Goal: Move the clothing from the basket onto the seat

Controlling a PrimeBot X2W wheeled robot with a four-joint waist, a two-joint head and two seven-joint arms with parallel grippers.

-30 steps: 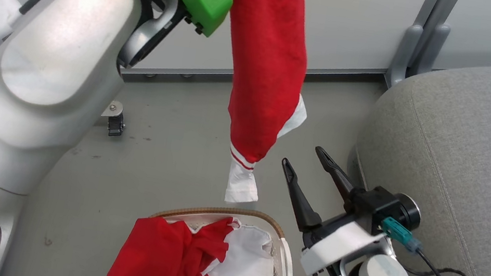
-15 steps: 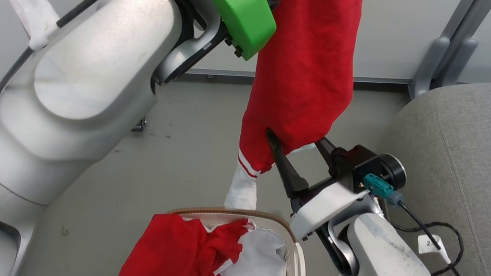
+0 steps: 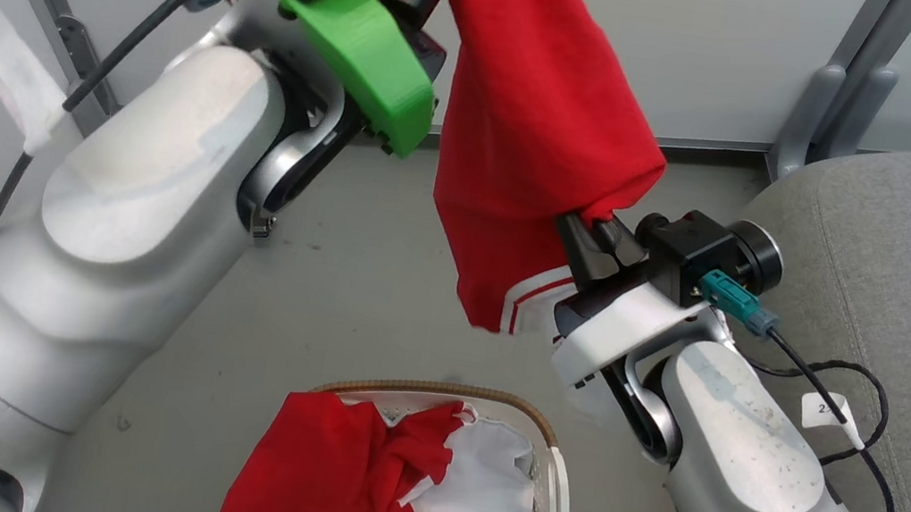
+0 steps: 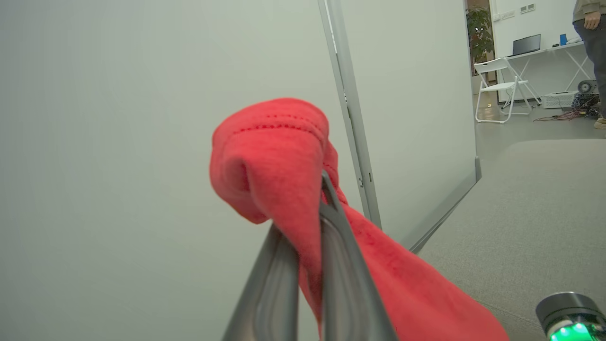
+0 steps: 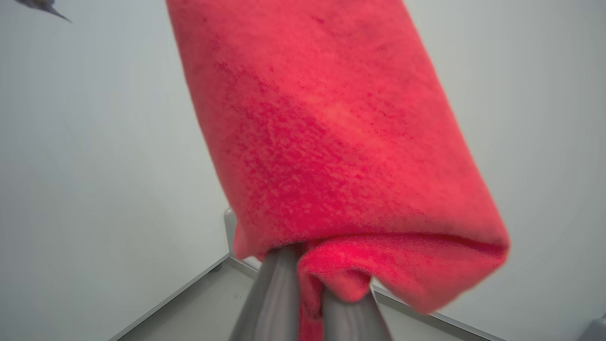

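**Desk:** Two grippers on one garment. Was that the picture?

**Photographer:** Yes. The left gripper was clamped tight on the red hem, which bunched over its fingers in the left wrist view. In the head view that arm sat at 9 o'clock. The right gripper, just toward 3 o'clock from centre, was pinched shut on a fold beside the striped cuff.

**Desk:** And the cloth between them?

**Photographer:** It hung as a red tube from 12 o'clock down to centre, above the floor and apart from the seat.

**Desk:** Where was the seat?

**Photographer:** At 3 o'clock, a grey cushion running down that edge, with the right forearm between it and the basket.

**Desk:** The basket?

**Photographer:** At 6 o'clock, on the floor. More clothing lay in its 9 o'clock half and covered the rim there. The white liner showed in the 3 o'clock half.

**Desk:** Anything behind?

**Photographer:** A pale wall stood behind the hem in the left wrist view. At 2 o'clock were a white folding chair and, cut by the edge, a person standing.
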